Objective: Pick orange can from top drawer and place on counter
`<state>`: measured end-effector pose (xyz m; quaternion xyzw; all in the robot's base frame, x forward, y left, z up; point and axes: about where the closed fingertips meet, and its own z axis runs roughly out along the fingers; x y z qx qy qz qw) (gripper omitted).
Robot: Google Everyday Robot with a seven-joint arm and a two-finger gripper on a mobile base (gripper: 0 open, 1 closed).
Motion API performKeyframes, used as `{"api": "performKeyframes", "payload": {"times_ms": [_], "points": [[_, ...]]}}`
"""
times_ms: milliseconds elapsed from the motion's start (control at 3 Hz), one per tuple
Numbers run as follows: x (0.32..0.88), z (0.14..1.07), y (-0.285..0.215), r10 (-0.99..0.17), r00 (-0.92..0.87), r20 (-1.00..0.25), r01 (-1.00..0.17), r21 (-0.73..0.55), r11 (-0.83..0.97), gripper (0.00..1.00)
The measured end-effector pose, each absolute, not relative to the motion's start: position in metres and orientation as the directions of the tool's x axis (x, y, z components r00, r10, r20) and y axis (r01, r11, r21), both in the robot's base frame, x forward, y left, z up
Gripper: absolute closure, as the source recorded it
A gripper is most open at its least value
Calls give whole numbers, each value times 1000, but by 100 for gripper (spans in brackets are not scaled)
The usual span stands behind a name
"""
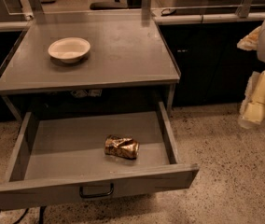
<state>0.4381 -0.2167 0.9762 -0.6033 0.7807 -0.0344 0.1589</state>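
Note:
The orange can lies on its side, dented, on the floor of the open top drawer, a little right of the middle. The drawer is pulled out far, with its dark handle at the front panel's centre. The counter is the flat grey top above the drawer. My gripper hangs at the right edge of the view, beside the cabinet, well to the right of the drawer and above the floor. It holds nothing that I can see and is far from the can.
A cream round bowl stands on the left part of the counter. Dark cabinets run behind and to the right. Speckled floor lies right of the drawer. Cables trail under the drawer's left front.

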Motion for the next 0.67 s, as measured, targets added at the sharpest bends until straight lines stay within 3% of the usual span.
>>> {"api": "performKeyframes", "payload": {"times_ms": [667], "points": [[448,963,-213,-955,-191,-226,-938,-245,246,0]]}}
